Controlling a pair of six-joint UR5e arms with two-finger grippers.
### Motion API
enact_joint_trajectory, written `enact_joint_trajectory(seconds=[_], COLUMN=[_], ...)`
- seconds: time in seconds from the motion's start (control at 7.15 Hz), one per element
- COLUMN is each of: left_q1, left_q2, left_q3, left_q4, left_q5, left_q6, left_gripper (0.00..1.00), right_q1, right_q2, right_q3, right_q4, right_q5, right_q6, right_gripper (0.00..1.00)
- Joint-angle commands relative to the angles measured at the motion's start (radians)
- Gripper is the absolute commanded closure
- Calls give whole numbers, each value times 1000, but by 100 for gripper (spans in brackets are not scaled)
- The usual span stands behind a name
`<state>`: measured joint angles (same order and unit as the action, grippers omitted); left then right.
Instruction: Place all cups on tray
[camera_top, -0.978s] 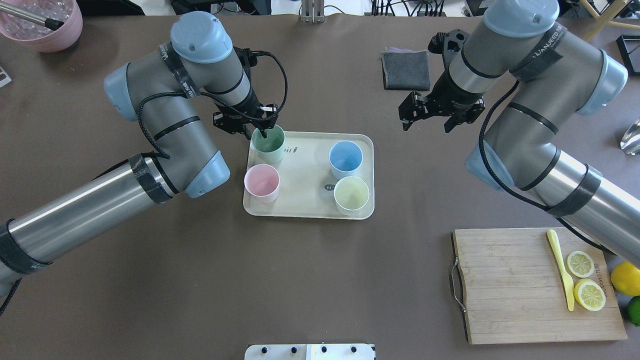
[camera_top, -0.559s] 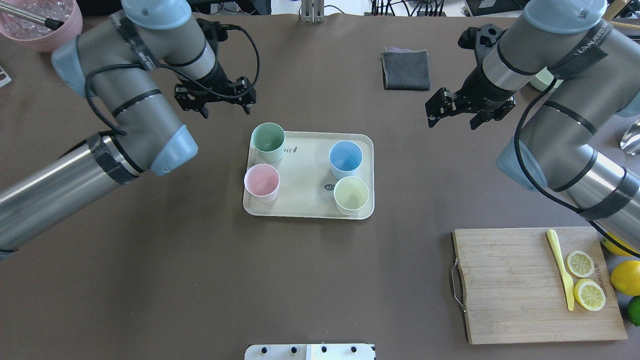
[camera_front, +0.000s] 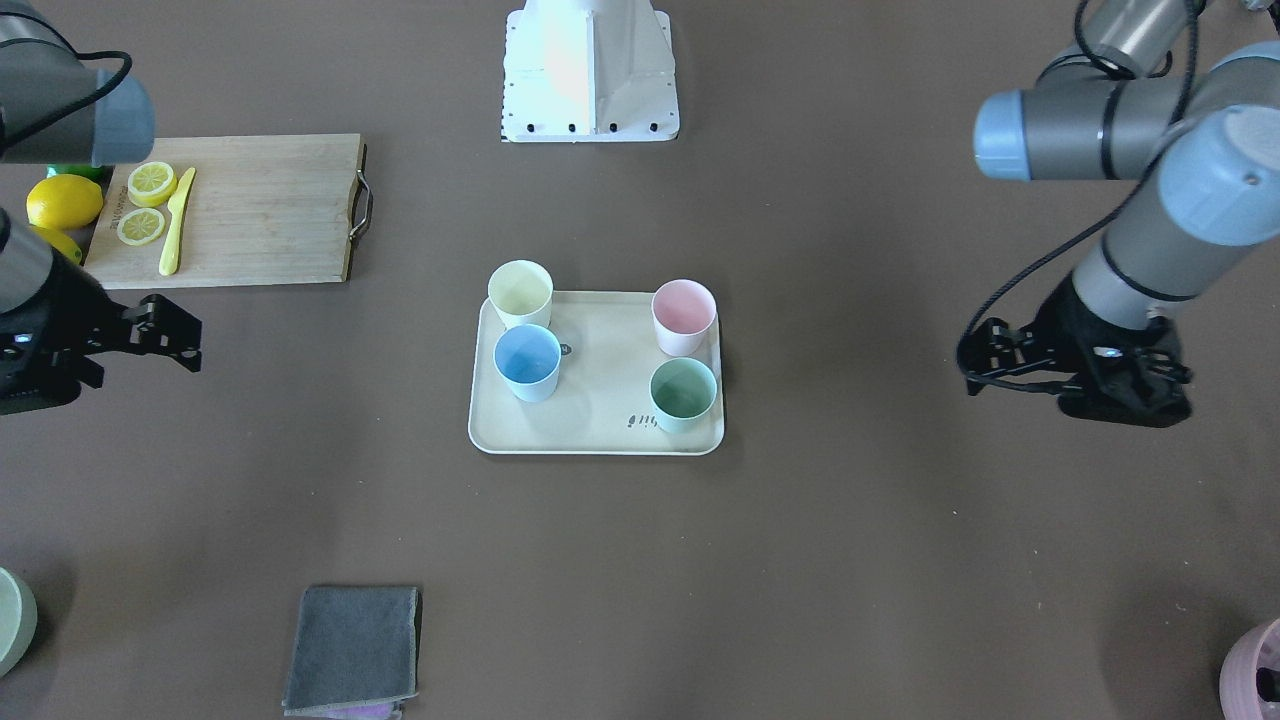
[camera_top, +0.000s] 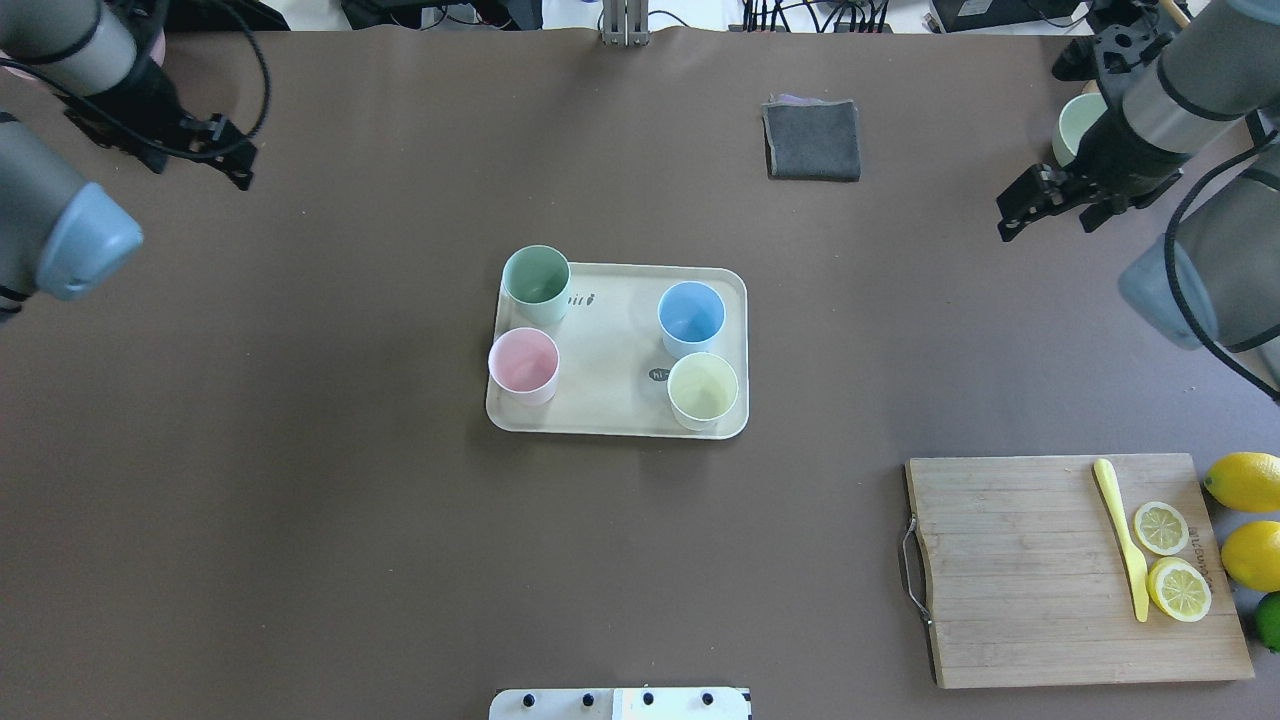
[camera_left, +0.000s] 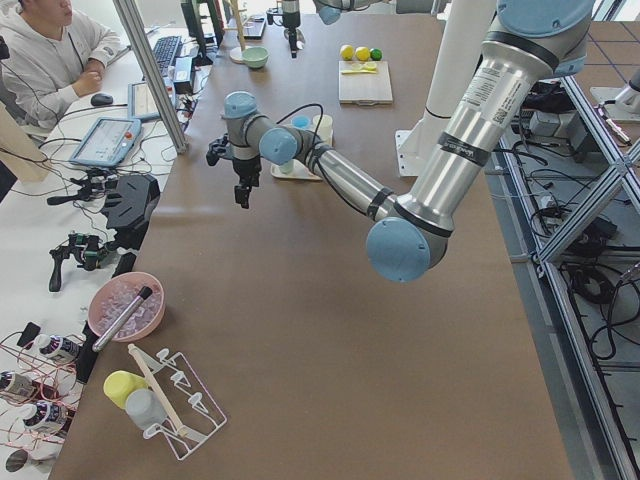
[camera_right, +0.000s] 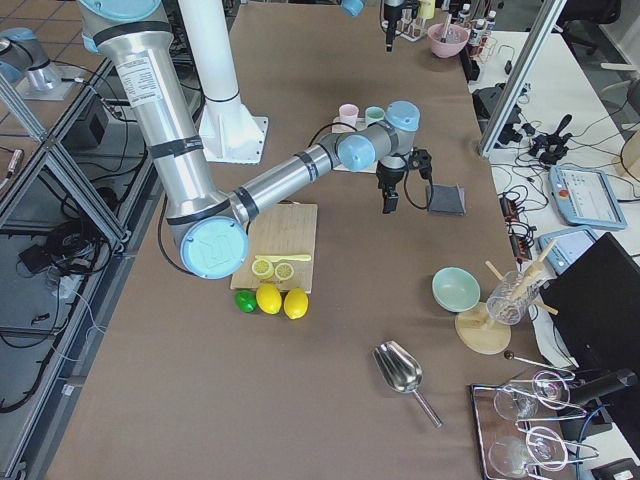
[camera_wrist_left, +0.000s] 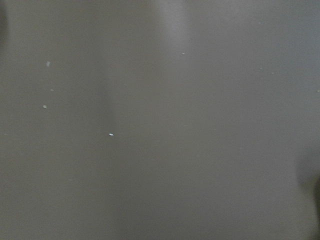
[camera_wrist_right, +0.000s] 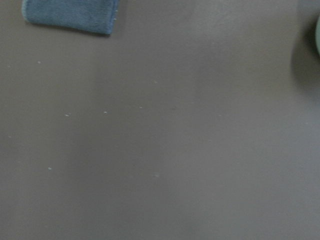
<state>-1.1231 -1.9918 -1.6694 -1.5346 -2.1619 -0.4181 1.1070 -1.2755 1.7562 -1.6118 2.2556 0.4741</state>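
Observation:
The cream tray (camera_top: 615, 395) lies mid-table and also shows in the front-facing view (camera_front: 600, 385). On it stand a green cup (camera_top: 536, 280), a pink cup (camera_top: 523, 362), a blue cup (camera_top: 691, 315) and a yellow cup (camera_top: 703, 388), all upright. They show in the front-facing view too: green (camera_front: 683, 392), pink (camera_front: 684, 312), blue (camera_front: 527, 360), yellow (camera_front: 520, 290). My left gripper (camera_top: 235, 155) is open and empty at the far left back, well away from the tray. My right gripper (camera_top: 1045, 228) is open and empty at the far right back. The left wrist view shows bare table, the right one also the edges of the cloth and the bowl.
A folded grey cloth (camera_top: 812, 140) lies at the back. A pale green bowl (camera_top: 1075, 130) sits behind my right gripper. A wooden cutting board (camera_top: 1030, 570) with a yellow knife and lemon slices lies front right, lemons (camera_top: 1245, 480) beside it. A pink bowl (camera_front: 1255, 665) stands at the far left corner.
My left gripper let go of the green cup on the tray, rose and swung away to the far left. My right arm drew back to the far right.

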Motion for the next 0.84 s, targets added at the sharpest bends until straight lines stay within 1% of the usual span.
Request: enact_joint_trajectory(seconds=[0.0,0.14,0.28,0.42,0.7], left_q1=[-177,-267,-337,-374,-394], left_q2=[134,187,242,292,358], left_q3=[25,49,48,43,37], left_q4=[8,-2,-7,-12,-10], left_q5=[-1,-4,-45,-102,-107], left_q6=[345,461,557,596,595], left_gripper=[2,2,2,2,2], right_q1=[127,170,197,217,266], right_q2=[-100,-131,-162,-179,-197], right_q3=[-14,-20,-29,-53,-70], right_q4=[-5,-17,-20,-19,-20], right_q5=[21,30,28,28,30], right_q6=[-225,-300,-357,-414,-456], right_gripper=[0,0,0,0,0])
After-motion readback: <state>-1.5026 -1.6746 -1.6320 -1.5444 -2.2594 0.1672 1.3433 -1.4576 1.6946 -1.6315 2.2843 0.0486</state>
